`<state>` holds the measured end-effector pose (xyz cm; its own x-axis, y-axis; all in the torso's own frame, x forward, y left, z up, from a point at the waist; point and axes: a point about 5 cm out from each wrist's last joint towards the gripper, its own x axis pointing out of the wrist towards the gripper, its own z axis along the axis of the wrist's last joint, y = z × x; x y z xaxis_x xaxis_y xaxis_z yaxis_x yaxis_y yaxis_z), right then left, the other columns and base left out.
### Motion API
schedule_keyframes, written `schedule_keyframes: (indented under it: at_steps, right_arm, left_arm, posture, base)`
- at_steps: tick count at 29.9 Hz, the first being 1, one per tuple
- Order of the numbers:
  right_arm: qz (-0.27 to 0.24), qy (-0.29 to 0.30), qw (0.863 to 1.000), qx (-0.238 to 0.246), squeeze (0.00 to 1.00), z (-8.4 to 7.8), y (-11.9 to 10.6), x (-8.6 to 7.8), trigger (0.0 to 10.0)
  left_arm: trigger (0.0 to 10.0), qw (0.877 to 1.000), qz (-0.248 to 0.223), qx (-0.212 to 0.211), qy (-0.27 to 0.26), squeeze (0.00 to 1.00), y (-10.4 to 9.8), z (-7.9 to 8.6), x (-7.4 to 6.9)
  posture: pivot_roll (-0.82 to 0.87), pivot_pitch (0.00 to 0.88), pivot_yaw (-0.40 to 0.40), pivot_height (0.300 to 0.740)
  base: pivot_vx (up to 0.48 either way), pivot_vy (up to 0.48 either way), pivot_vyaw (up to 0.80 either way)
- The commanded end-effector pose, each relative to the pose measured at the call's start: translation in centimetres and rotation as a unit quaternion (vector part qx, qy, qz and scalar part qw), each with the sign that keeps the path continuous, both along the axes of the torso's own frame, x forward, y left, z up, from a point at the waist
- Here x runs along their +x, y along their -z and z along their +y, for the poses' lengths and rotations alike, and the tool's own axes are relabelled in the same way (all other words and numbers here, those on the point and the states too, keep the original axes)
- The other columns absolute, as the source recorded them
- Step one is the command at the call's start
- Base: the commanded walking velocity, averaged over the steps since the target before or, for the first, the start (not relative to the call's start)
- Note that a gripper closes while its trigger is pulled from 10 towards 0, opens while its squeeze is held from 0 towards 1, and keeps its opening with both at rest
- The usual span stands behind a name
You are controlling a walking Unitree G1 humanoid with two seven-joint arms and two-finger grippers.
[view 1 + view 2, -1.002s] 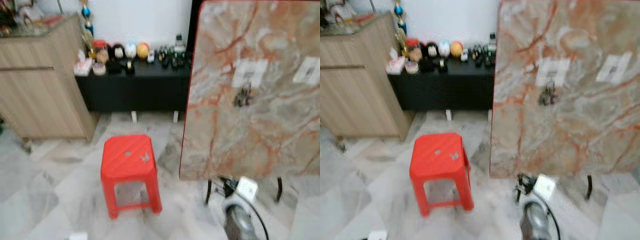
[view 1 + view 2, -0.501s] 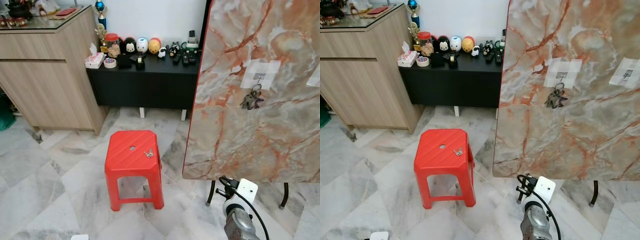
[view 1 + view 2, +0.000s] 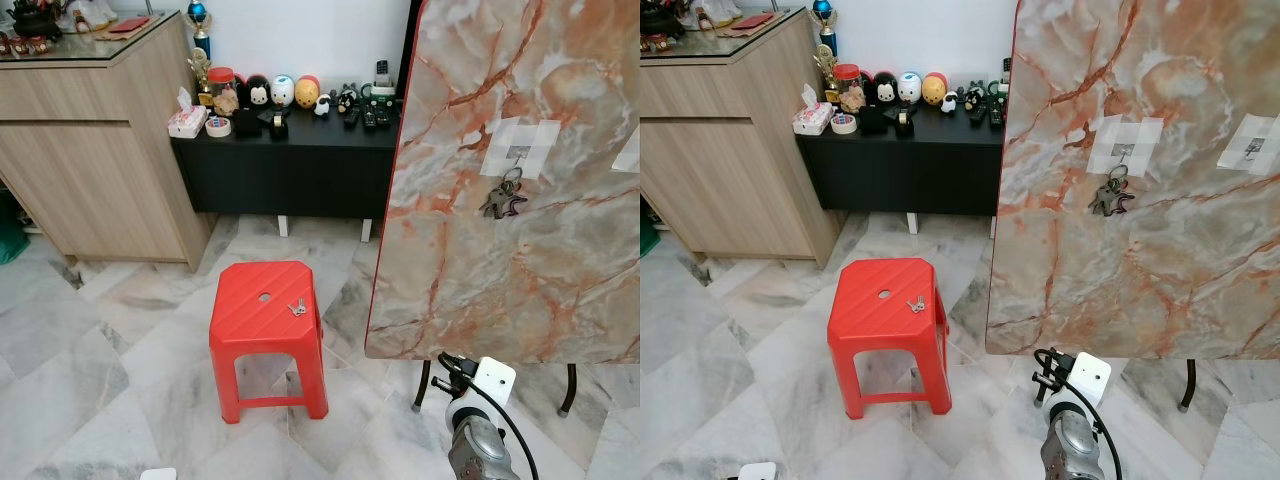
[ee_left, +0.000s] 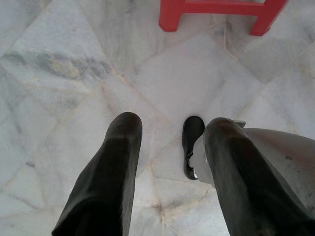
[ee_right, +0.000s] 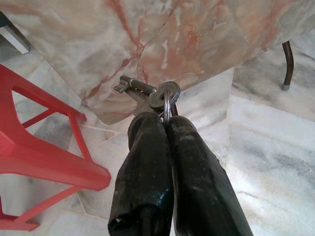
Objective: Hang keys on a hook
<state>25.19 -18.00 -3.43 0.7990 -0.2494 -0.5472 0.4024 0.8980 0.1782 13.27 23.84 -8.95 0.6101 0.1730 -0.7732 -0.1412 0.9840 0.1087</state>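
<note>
R tool (image 5: 165,123) is clamped shut on a bunch of keys (image 5: 150,93): ring pinched betw. the two black fingers (image 5: 145,162), keys sticking out past the tips. It hangs low at the robot's right, well above the marble floor (image 3: 90,370), near the bottom edge of the marble slab (image 3: 510,250). In the head views the R arm (image 3: 472,440) shows at the bottom w/ a white box and black cable on it.

L tool (image 4: 167,142) hangs idle over the floor, fingers apart, nothing betw. them; a small dark object (image 4: 192,145) lies on the tiles below, can't tell what it is.

The slab stands upright on thin dark legs, right of the red stool (image 3: 265,325). A hook (image 3: 518,155) is fixed to its face w/ a pale tape patch; a second key bunch (image 3: 503,200) already hangs from it. Another tape patch (image 3: 1250,140) sits further right on the slab.

On the stool seat, near its right edge, lies a small loose key set (image 3: 297,307).

Behind: black low cabinet (image 3: 290,170) w/ figurines, remotes, tissue box on top; wood sideboard (image 3: 90,150) to its left.
</note>
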Motion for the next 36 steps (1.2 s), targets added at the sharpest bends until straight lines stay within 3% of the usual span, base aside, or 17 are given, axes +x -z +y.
schedule_keyframes:
  at_steps: [1, 9, 36]
  right_arm:
    - [-0.014, -0.002, 1.000, -0.004, 0.00, 0.08, -0.58, 0.71, 10.0]
    - [-0.019, -0.001, 1.000, 0.005, 0.00, 0.18, -0.71, 0.89, 10.0]
    - [-0.020, -0.002, 1.000, 0.005, 0.00, 0.18, -0.78, 1.00, 10.0]
  left_arm:
    - [10.0, 1.000, 0.007, -0.005, -0.003, 0.00, 0.11, 0.05, -0.22]
    - [10.0, 1.000, 0.009, -0.007, 0.000, 0.00, 0.16, -0.03, -0.31]
    - [10.0, 1.000, 0.008, -0.011, -0.001, 0.00, 0.16, -0.06, -0.29]
  posture:
    - [0.05, 0.000, -0.034, 0.728]
    - [0.05, 0.000, -0.031, 0.728]
    - [0.05, 0.000, -0.034, 0.728]
  base:
    - [0.000, 0.000, 0.00]
    - [0.000, 0.000, 0.00]
    - [0.000, 0.000, -0.79]
